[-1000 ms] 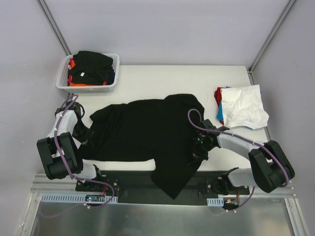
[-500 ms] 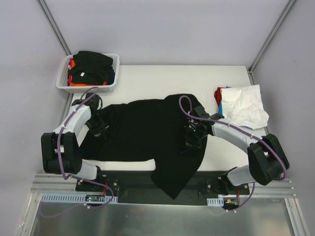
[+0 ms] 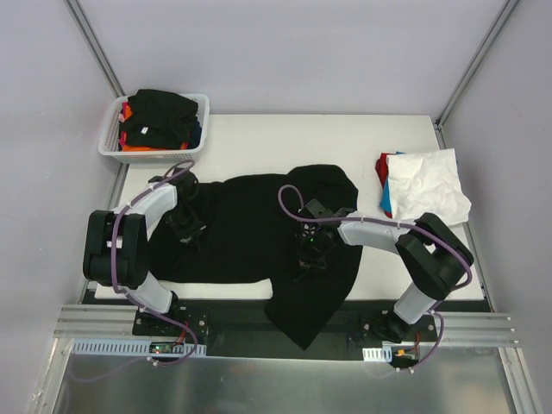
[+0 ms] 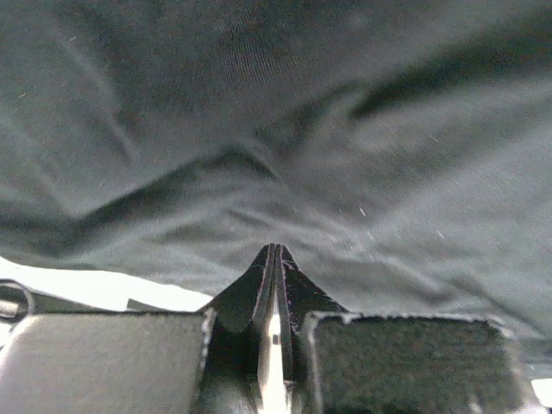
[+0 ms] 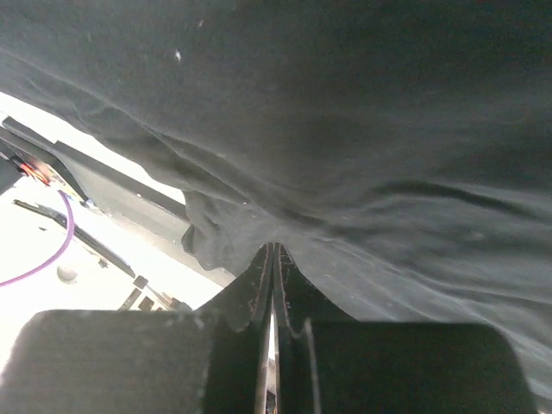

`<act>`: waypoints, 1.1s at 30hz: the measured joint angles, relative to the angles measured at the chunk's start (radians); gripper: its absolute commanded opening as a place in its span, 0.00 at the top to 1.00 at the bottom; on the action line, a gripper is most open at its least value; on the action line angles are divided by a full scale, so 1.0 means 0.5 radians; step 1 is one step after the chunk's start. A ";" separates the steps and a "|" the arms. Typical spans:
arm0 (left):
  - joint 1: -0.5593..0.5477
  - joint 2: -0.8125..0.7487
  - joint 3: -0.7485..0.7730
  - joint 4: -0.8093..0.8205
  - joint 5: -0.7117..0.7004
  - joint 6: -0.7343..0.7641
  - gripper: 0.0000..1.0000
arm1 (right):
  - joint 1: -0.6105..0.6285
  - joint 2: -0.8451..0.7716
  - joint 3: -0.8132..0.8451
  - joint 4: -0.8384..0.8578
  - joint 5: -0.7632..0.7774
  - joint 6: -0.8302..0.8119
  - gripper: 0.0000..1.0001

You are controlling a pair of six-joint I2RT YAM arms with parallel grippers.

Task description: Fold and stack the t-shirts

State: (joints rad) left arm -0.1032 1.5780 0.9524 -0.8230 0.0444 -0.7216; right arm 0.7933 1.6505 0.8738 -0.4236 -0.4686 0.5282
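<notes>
My left gripper (image 4: 274, 257) is fully shut but empty, just over the large black t-shirt (image 3: 246, 233). The shirt lies spread across the middle of the table (image 3: 285, 138), with one part hanging over the near edge. My right gripper (image 5: 274, 257) is closed just as tightly, also empty, over another part of the same shirt. A white t-shirt (image 3: 427, 185) lies crumpled at the table's right side.
</notes>
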 measured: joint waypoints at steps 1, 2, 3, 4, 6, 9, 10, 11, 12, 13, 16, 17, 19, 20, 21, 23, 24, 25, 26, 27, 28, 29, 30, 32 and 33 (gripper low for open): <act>0.002 0.024 -0.018 0.025 0.003 0.000 1.00 | 0.021 0.005 -0.005 0.015 -0.001 0.018 0.99; 0.016 0.047 -0.032 0.044 0.011 0.000 1.00 | 0.034 0.008 -0.009 0.025 -0.001 0.029 0.99; 0.034 0.076 -0.053 0.073 0.029 0.001 1.00 | 0.047 0.011 -0.010 0.033 -0.001 0.042 0.99; 0.066 0.102 -0.072 0.100 0.053 0.001 1.00 | 0.056 0.012 -0.011 0.044 -0.001 0.055 0.99; 0.148 0.132 -0.091 0.114 0.092 0.004 1.00 | 0.059 0.011 -0.024 0.072 0.000 0.073 0.99; 0.264 0.133 -0.092 0.127 0.114 0.028 1.00 | 0.059 -0.004 -0.110 0.105 0.004 0.097 0.99; 0.298 0.133 -0.092 0.128 0.118 0.045 1.00 | 0.059 -0.024 -0.153 0.100 0.007 0.105 0.99; 0.330 0.133 -0.092 0.130 0.120 0.063 1.00 | 0.059 -0.051 -0.199 0.095 0.012 0.112 0.99; 0.354 0.133 -0.092 0.132 0.121 0.075 1.00 | 0.059 -0.080 -0.237 0.089 0.017 0.119 0.99; 0.387 0.133 -0.092 0.133 0.122 0.097 1.00 | 0.059 -0.131 -0.289 0.078 0.018 0.127 0.99; 0.432 0.132 -0.092 0.132 0.121 0.143 1.00 | 0.059 -0.269 -0.388 0.036 0.036 0.137 0.99; 0.433 0.129 -0.095 0.132 0.122 0.158 1.00 | 0.059 -0.317 -0.420 0.019 0.042 0.143 0.99; 0.433 0.110 -0.111 0.136 0.122 0.174 1.00 | 0.059 -0.414 -0.482 -0.018 0.056 0.155 0.99; 0.433 0.087 -0.131 0.141 0.123 0.182 1.00 | 0.059 -0.455 -0.506 -0.041 0.065 0.163 0.99; 0.433 0.066 -0.150 0.141 0.124 0.188 1.00 | 0.059 -0.492 -0.526 -0.065 0.076 0.170 0.99; 0.433 0.018 -0.190 0.137 0.143 0.204 1.00 | 0.059 -0.552 -0.562 -0.091 0.089 0.185 0.99; 0.433 -0.009 -0.212 0.130 0.160 0.211 1.00 | 0.059 -0.578 -0.581 -0.108 0.094 0.194 0.99; 0.433 -0.036 -0.230 0.118 0.174 0.217 1.00 | 0.058 -0.594 -0.600 -0.117 0.098 0.202 0.99; 0.430 -0.057 -0.242 0.109 0.182 0.220 1.00 | 0.058 -0.603 -0.615 -0.126 0.105 0.207 0.99; 0.420 -0.084 -0.251 0.095 0.197 0.224 1.00 | 0.058 -0.606 -0.627 -0.136 0.115 0.214 0.99; 0.404 -0.112 -0.253 0.079 0.206 0.226 1.00 | 0.058 -0.606 -0.632 -0.152 0.127 0.216 0.99; 0.375 -0.145 -0.253 0.063 0.204 0.227 1.00 | 0.058 -0.606 -0.630 -0.164 0.134 0.217 0.99; 0.342 -0.178 -0.249 0.050 0.200 0.231 1.00 | 0.058 -0.605 -0.620 -0.180 0.146 0.216 0.99; 0.269 -0.241 -0.200 -0.002 0.192 0.244 1.00 | 0.058 -0.593 -0.550 -0.237 0.179 0.201 0.99; 0.242 -0.261 -0.146 -0.035 0.188 0.254 1.00 | 0.057 -0.573 -0.475 -0.282 0.196 0.189 0.99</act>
State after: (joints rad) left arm 0.0177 1.4475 0.8791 -0.8406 0.1383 -0.5945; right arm 0.8219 1.3640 0.6361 -0.5648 -0.3706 0.6228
